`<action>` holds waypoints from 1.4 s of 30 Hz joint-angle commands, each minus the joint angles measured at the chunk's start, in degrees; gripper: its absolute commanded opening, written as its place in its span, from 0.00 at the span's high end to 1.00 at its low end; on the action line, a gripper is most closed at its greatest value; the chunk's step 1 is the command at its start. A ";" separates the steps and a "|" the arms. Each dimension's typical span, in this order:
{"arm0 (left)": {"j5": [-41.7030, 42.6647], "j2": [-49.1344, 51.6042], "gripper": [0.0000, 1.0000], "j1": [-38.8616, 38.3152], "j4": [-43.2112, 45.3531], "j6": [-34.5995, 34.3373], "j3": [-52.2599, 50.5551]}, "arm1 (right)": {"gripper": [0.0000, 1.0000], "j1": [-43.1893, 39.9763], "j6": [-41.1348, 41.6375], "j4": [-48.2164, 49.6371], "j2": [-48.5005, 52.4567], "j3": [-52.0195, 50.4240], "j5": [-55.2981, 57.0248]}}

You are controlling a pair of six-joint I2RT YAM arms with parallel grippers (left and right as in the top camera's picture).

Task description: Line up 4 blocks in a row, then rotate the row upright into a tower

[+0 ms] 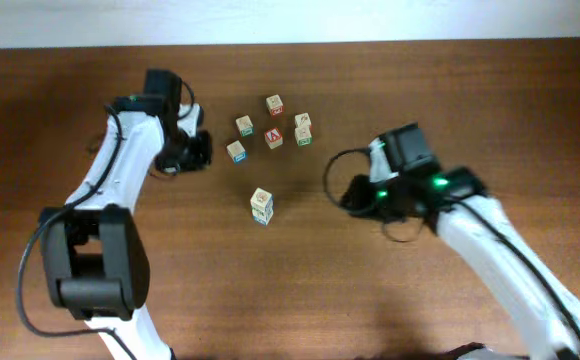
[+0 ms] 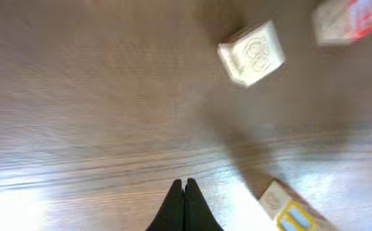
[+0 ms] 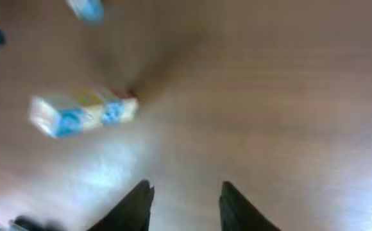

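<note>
- The left gripper (image 2: pixel 184 204) is closed, its two dark fingers pressed flat together with nothing between them. Only their tips show, at the bottom of the left wrist view.
- That view is blurred. Ahead of the fingers lies a pale block (image 2: pixel 251 53) with a round embossed letter whose colour cannot be made out. A yellow-and-blue block (image 2: pixel 287 210) is cut off at the bottom edge, and a red-marked block (image 2: pixel 349 19) is cut off at the top right corner.
- From overhead, this gripper sits near the blue-marked block (image 1: pixel 235 151) at the left of the group, with a gap between them.
- The right gripper (image 3: pixel 186 205) is open, with bare counter (image 3: pixel 288 96) showing between its fingers and nothing held.
- Its view is heavily smeared. The stack of two blocks shows as a long pale shape with blue and yellow patches, ahead and to the left, well clear of the fingers.
- From overhead, a stack of two blocks stands by itself toward the middle of the counter, between the two arms.
- The other blocks (image 1: pixel 274 104) cluster near the far edge around the red "A" cube (image 1: pixel 274 138). Their letters are too small to read.
</note>
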 commanded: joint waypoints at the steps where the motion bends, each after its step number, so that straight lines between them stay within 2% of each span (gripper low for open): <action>1: -3.93 -8.57 0.98 0.24 -1.25 1.31 4.35 | 0.50 -4.13 -6.08 -11.47 -6.84 11.30 7.41; 2: -3.96 -10.10 0.77 0.24 -2.01 1.33 4.35 | 0.46 -5.16 -6.03 -14.49 -7.89 13.60 8.20; 3: -3.96 -10.97 0.35 0.24 -3.23 1.31 4.35 | 0.43 -6.62 -6.03 -18.71 -9.33 16.72 9.31; 4: -3.96 -11.34 0.01 0.24 -4.52 1.31 4.35 | 0.39 -8.22 -6.08 -23.37 -11.08 20.11 10.43; 5: -3.96 -11.32 0.01 0.24 -4.63 1.31 4.35 | 0.37 -9.64 -6.05 -27.39 -12.92 22.97 11.19; 6: -3.96 -11.32 0.01 0.24 -4.61 1.31 4.35 | 0.27 -10.67 -6.03 -30.08 -14.47 24.90 11.34; 7: -3.96 -11.32 0.01 0.24 -4.61 1.31 4.35 | 0.02 -11.37 -5.99 -32.57 -16.26 26.77 11.30; 11: -3.96 -11.32 0.01 0.24 -4.61 1.31 4.35 | 0.02 -11.34 -5.81 -32.98 -22.99 27.45 10.95; 18: -3.96 -11.32 0.01 0.24 -4.61 1.31 4.35 | 0.02 -11.32 -7.02 -33.70 -23.19 26.21 14.49; 19: -3.96 -11.32 0.01 0.24 -4.63 1.31 4.35 | 0.02 -11.32 -8.59 -31.19 -24.63 23.85 16.96; 21: -3.96 -11.32 0.01 0.24 -4.61 1.31 4.35 | 0.02 -11.74 -16.76 -17.27 -32.76 12.22 17.35; 25: -3.96 -11.32 0.01 0.24 -4.61 1.31 4.35 | 0.02 -15.39 -21.11 6.27 -52.85 -14.80 16.74; 27: -3.96 -11.32 0.01 0.24 -4.61 1.31 4.35 | 0.02 -17.09 -21.09 17.33 -65.22 -31.93 15.82; 28: -3.96 -11.32 0.01 0.24 -4.61 1.31 4.35 | 0.02 -17.11 -21.09 21.70 -69.90 -38.93 15.85; 32: -3.96 -11.32 0.01 0.24 -4.61 1.31 4.35 | 0.02 -17.09 -23.02 33.51 -79.49 -56.28 15.80; 36: -3.96 -11.32 0.01 0.24 -4.61 1.31 4.35 | 0.02 -16.94 -23.21 39.74 -79.93 -64.13 16.09; 42: -3.96 -11.32 0.01 0.24 -4.61 1.31 4.35 | 0.02 -16.94 -23.63 43.80 -79.93 -65.88 15.87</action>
